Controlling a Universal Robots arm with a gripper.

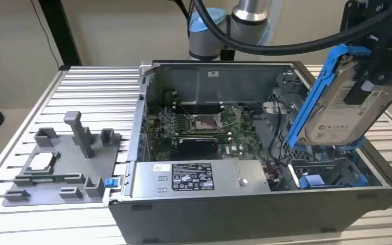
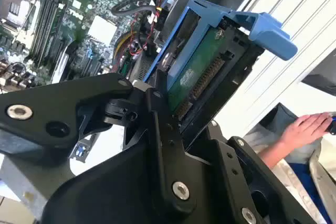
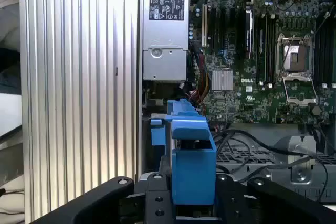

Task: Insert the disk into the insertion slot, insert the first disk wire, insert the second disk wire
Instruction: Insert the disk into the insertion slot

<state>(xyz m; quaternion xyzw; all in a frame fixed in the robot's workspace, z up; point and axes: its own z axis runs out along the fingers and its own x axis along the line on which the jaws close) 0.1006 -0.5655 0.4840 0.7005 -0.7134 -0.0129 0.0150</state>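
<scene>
We've got the ribbed surface (image 1: 80,87) carrying the open computer case (image 1: 250,214). The insertion slot (image 1: 325,176) sits in the case's corner at the exterior view's right, and the disk isn't in it yet. The disk (image 1: 342,112) hangs just above it, long axis steep, nearly upright, lower end pointing down at the slot. The pincer (image 1: 376,71) is clenched on the disk's upper part.
</scene>
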